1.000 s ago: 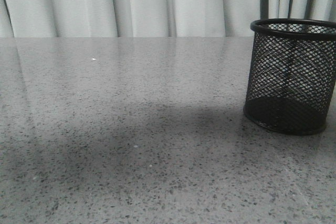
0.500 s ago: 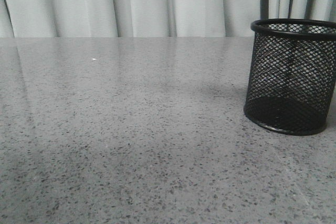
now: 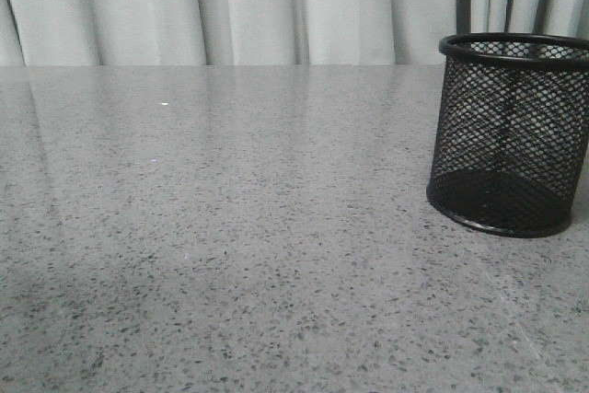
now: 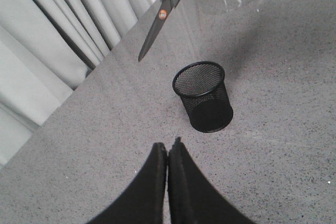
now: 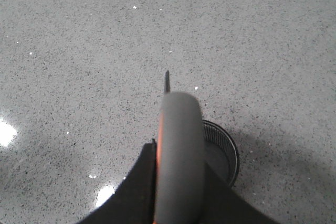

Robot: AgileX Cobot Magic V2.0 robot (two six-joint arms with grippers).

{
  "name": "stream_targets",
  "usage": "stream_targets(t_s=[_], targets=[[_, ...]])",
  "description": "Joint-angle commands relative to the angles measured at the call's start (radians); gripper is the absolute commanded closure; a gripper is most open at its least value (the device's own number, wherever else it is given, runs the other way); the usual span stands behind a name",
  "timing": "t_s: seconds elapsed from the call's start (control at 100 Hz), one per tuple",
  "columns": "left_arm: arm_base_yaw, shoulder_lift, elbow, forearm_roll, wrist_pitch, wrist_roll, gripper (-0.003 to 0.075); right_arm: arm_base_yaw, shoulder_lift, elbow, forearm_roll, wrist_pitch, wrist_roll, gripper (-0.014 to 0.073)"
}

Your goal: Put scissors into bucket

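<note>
Hanging high over the speckled grey stone table (image 3: 230,227), the right gripper (image 5: 176,182) pinched the dark grey, orange-lined handle loop of the scissors (image 4: 160,17), its jaws closed onto it. Those slim dark blades pointed steeply downward, so the long axis ran close to vertical with the tips lowest. From the left wrist view, the blade tips sat well above the black wire-mesh cylindrical bucket (image 4: 203,97) and off to one side of its mouth rather than over it. In the right wrist view the bucket's rim (image 5: 231,156) peeked out just beside the handle, while the blade tip showed beyond it against bare table. By my judgement, the coming move turned on that offset: the tips needed carrying sideways until they stood over the open rim, then lowering.

The bucket stood upright at the right side of the table (image 3: 511,135), empty as far as its see-through mesh showed. The right arm was plainly the nearer one.

The left gripper (image 4: 168,156) hung apart with its black fingers pressed together, gripping nothing. Pale curtains (image 3: 276,6) hung along the far edge. Nothing stood between scissors and bucket.
</note>
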Motion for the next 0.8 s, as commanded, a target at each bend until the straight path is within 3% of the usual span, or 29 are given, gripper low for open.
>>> stream_targets(t_s=[0.0, 0.19, 0.32, 0.46, 0.79], targets=[[-0.006, 0.004, 0.004, -0.006, -0.116, -0.017, 0.0741, 0.01, -0.067, 0.014, -0.033, 0.05, 0.032, 0.0637], [-0.006, 0.004, 0.009, 0.001, -0.116, -0.017, 0.0741, 0.04, -0.238, 0.16, -0.178, 0.05, 0.083, 0.0637], [-0.006, 0.004, 0.009, 0.023, -0.14, -0.017, 0.0741, 0.04, -0.266, 0.193, -0.142, 0.05, 0.092, 0.0638], [-0.006, 0.004, 0.009, 0.03, -0.177, -0.017, 0.0741, 0.04, -0.213, 0.201, -0.073, 0.05, 0.092, 0.0638], [-0.006, 0.004, 0.009, 0.031, -0.185, -0.017, 0.0741, 0.04, 0.043, 0.201, -0.068, 0.047, 0.08, 0.0638]])
